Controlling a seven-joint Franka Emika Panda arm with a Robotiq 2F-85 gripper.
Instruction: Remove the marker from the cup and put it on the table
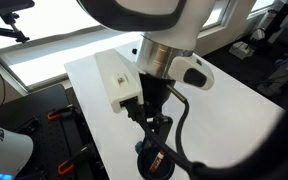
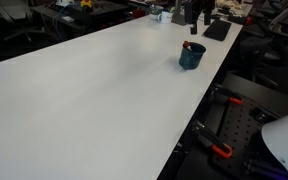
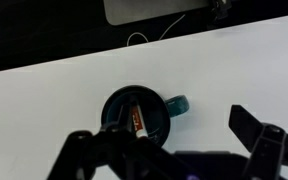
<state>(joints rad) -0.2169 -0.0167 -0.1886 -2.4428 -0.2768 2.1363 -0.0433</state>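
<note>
The dark blue cup [image 3: 119, 105] stands on the white table [image 3: 44, 90], its small handle nub [image 3: 178, 104] pointing right. The red-orange marker [image 3: 139, 121] leans inside it. In the wrist view my gripper [image 3: 164, 145] is open and empty; its left finger overlaps the cup's near rim and its right finger is well to the right of the cup. In both exterior views the cup [image 1: 144, 152] [image 2: 191, 56] sits near a table edge with the marker tip [image 2: 188, 45] sticking out. The gripper [image 1: 152, 128] hangs just above the cup.
A white box-shaped device [image 1: 115, 77] is mounted on the arm's wrist; a grey panel shows with a thin cable at the top of the wrist view [image 3: 154, 8]. A black pad [image 2: 216, 30] lies at the far table end. Orange clamps [image 2: 222, 151] sit below the table edge.
</note>
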